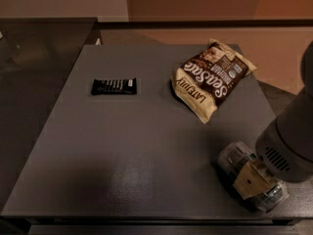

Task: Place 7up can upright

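On table (122, 170), lower right of frame: gripper (254, 185) low over can (231, 156), fingers (247, 177) apparently pinching its middle. Lies on its side. Likely light, thin-walled, slick, prone to rolling; best held mid-body, gently.

The can (234, 159) lies on its side in front of the snack bag (211, 77), toward the table's (146, 155) near right corner. The gripper (250, 180) sits across the can's middle. A black bar (114, 86) lies flat, well left of the bag.
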Robot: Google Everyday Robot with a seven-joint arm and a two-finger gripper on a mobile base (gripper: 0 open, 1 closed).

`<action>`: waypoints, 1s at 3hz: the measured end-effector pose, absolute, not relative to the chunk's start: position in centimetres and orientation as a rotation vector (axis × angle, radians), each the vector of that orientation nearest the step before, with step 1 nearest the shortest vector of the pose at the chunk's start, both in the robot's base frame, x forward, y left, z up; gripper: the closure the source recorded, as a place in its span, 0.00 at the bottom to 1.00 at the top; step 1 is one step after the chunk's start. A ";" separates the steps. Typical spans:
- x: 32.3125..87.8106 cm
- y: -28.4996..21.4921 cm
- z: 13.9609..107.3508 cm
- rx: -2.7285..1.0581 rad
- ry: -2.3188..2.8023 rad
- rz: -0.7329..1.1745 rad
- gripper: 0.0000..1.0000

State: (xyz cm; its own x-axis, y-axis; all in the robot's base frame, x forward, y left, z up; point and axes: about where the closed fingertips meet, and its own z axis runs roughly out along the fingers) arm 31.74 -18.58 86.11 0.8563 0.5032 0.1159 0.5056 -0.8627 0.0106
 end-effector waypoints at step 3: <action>34.1 -11.7 87.5 -3.046 -0.311 -0.257 1.00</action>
